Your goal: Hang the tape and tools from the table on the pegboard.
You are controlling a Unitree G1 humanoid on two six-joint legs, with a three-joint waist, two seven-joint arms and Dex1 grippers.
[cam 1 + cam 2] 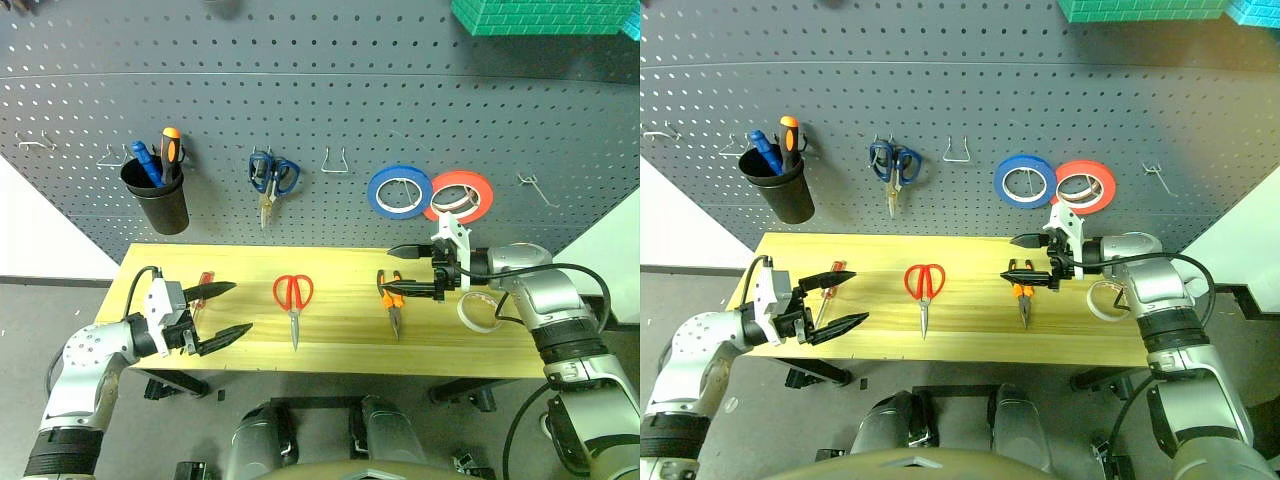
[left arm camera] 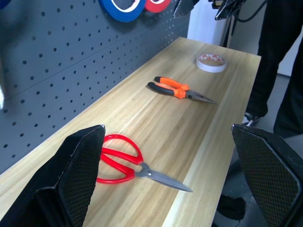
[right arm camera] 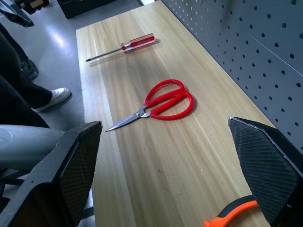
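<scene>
The light wood table [image 1: 340,345] bears red-handled scissors [image 1: 293,297] in the middle, orange-and-black pliers [image 1: 392,300] to their right and a cream roll of tape [image 1: 480,310] near the right end. A slim red-handled screwdriver [image 3: 128,46] lies near the left end. My left gripper [image 1: 243,307] hovers open over the table's left front corner, pointing at the scissors. My right gripper [image 1: 387,271] hangs open well above the pliers' handles, holding nothing. The dark grey pegboard [image 1: 320,100] rises behind the table.
On the pegboard hang a black cup [image 1: 157,205] with two screwdrivers, blue scissors [image 1: 270,178], a blue roll [image 1: 399,191] and a red roll [image 1: 460,195]. Bare hooks [image 1: 335,163] sit between them. A person's shoe [image 3: 52,97] shows beside the table's left end.
</scene>
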